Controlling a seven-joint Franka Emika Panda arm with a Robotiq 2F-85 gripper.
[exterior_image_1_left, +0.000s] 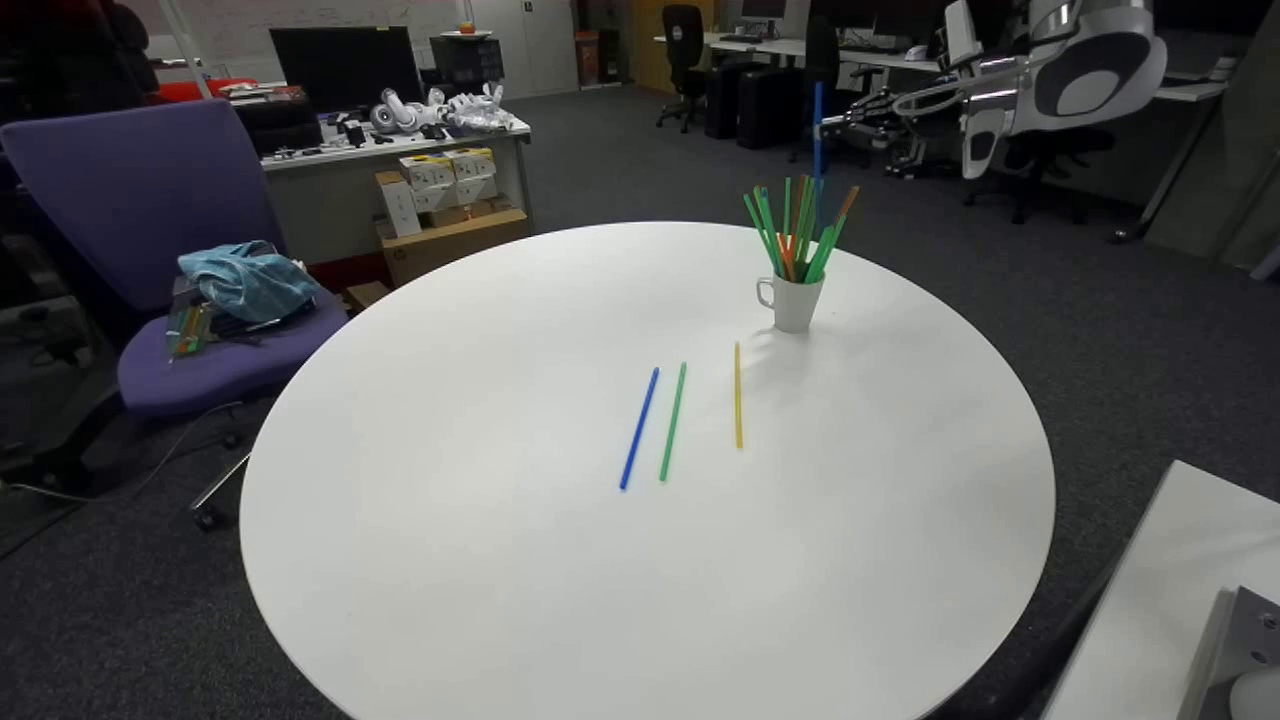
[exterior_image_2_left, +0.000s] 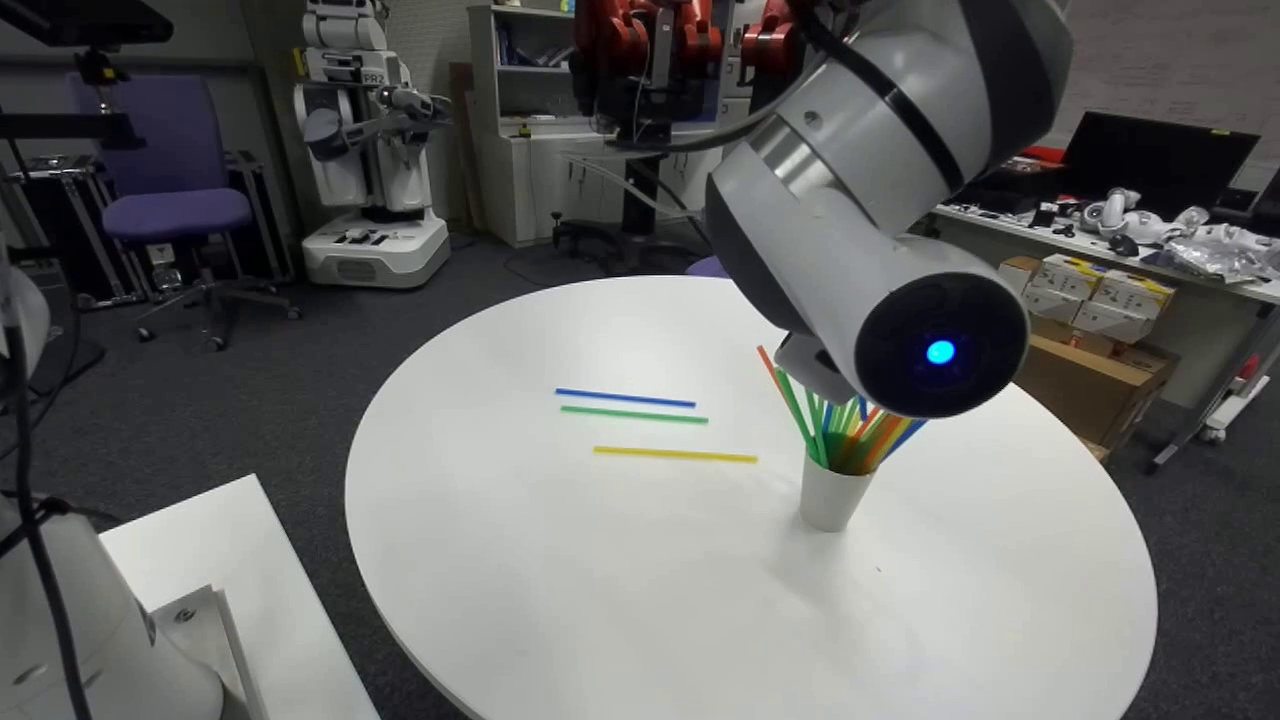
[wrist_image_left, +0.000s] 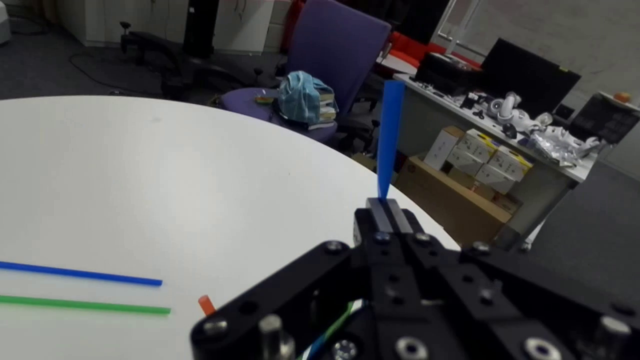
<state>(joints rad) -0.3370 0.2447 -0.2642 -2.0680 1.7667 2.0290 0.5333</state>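
Well beyond the fingers (wrist_image_left: 378, 219) spreads a carpeted office-lab, with a cluttered desk (exterior_image_1_left: 325, 208). Below them is a round white table (exterior_image_1_left: 480, 560), smooth and, I'd judge, rather slick for light objects. Past its rim, ahead of the fingers, stands a purple office chair (wrist_image_left: 335, 55). Underneath them on the tabletop is a white handled mug (exterior_image_1_left: 797, 308), crammed with coloured drinking straws (exterior_image_1_left: 824, 250). Lower and off to one side lie a blue straw (exterior_image_1_left: 640, 428), a green straw (exterior_image_1_left: 673, 420) and a yellow straw (exterior_image_1_left: 739, 395). The fingers are clamped on an upright blue drinking straw (wrist_image_left: 392, 130), in its upper part; I cannot tell whether its lower end is inside the mug. It is probably very light, slippery and easily creased, narrowing visibly at the pinch; the upper part seems the best place to hold it, gently.
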